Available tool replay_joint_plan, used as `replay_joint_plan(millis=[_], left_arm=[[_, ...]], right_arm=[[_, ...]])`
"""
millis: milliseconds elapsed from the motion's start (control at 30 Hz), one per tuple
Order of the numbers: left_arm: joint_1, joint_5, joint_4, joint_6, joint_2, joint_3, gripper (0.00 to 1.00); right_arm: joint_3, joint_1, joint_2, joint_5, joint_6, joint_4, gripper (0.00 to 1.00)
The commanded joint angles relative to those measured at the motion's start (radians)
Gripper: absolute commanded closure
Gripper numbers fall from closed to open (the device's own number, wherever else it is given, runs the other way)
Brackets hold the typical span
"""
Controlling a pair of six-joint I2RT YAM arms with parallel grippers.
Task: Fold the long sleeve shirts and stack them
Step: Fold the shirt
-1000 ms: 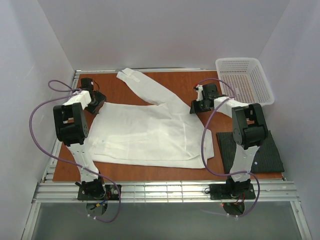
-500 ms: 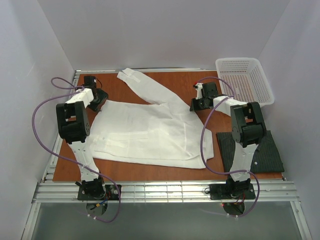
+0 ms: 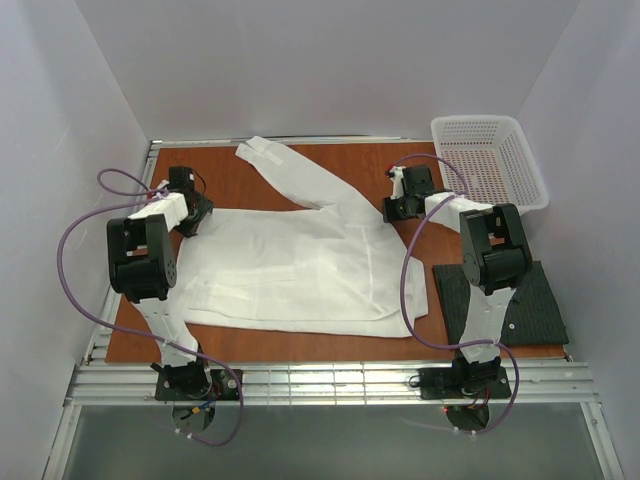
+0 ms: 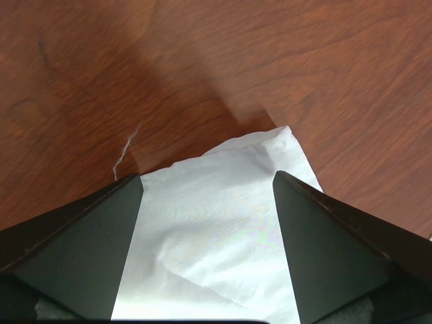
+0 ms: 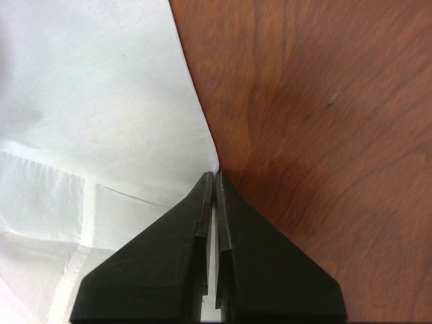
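Left hand (image 3: 188,208): You have it spread wide, down near the left edge of the surface (image 3: 350,165), at the white shirt's left corner. In the left wrist view the hand (image 4: 207,179) has a finger on either side of that corner, with cloth lying between them and bare wood beyond the tips. Nothing is clamped.

White shirt (image 3: 300,265): It lies flat across the middle of the surface, running from just beside your left hand to just short of the dark shirt. One sleeve runs diagonally up to the far edge, and its cuff ends left of centre. From the left wrist, the corner (image 4: 216,229) shows a soft crease and a loose thread trailing off onto the wood.

Right hand (image 3: 400,208): You have it low at the shirt's far right corner. In the right wrist view the hand (image 5: 213,174) has its fingers pressed together, pinching the very edge of the white shirt (image 5: 88,101). That edge runs straight into the tips, and white shows in the slit between the fingers.

Dark shirt (image 3: 545,315): It sits folded in a flat rectangle by the near right corner of the surface. It is partly under your right arm and apart from the white shirt.

Basket (image 3: 478,120): This white mesh basket stands at the far right corner.
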State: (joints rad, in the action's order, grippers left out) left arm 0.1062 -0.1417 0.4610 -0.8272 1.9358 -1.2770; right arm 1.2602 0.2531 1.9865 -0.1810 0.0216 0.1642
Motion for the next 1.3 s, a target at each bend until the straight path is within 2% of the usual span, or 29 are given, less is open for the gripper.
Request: replay_joint_plan(millis=[0, 200, 500, 633, 1000, 1233, 1267], left_arm=[[0.024, -0.081, 0.125, 0.022, 0.023, 0.091, 0.24], [0.059, -0.091, 0.123, 0.033, 0.026, 0.07, 0.24], [0.059, -0.062, 0.206, -0.015, 0.008, -0.12, 0.18], [0.052, -0.048, 0.243, -0.055, 0.021, -0.211, 0.18], [-0.059, -0.142, 0.439, -0.115, 0.238, -0.499, 0.3], [-0.092, -0.196, 0.521, -0.135, 0.321, -0.61, 0.32], [-0.123, -0.199, 0.534, -0.135, 0.33, -0.616, 0.32]], right_arm=[[-0.005, 0.0, -0.048, 0.093, -0.003, 0.018, 0.99], [-0.005, -0.009, -0.106, 0.215, 0.017, 0.003, 0.99], [-0.001, -0.006, -0.117, 0.149, -0.018, 0.0, 0.99], [0.001, 0.017, -0.103, 0.172, -0.066, 0.0, 0.99], [-0.022, 0.055, -0.104, 0.271, -0.081, -0.029, 0.99], [-0.041, 0.071, -0.112, 0.298, -0.091, -0.041, 0.99], [-0.045, 0.074, -0.114, 0.298, -0.092, -0.045, 0.99]])
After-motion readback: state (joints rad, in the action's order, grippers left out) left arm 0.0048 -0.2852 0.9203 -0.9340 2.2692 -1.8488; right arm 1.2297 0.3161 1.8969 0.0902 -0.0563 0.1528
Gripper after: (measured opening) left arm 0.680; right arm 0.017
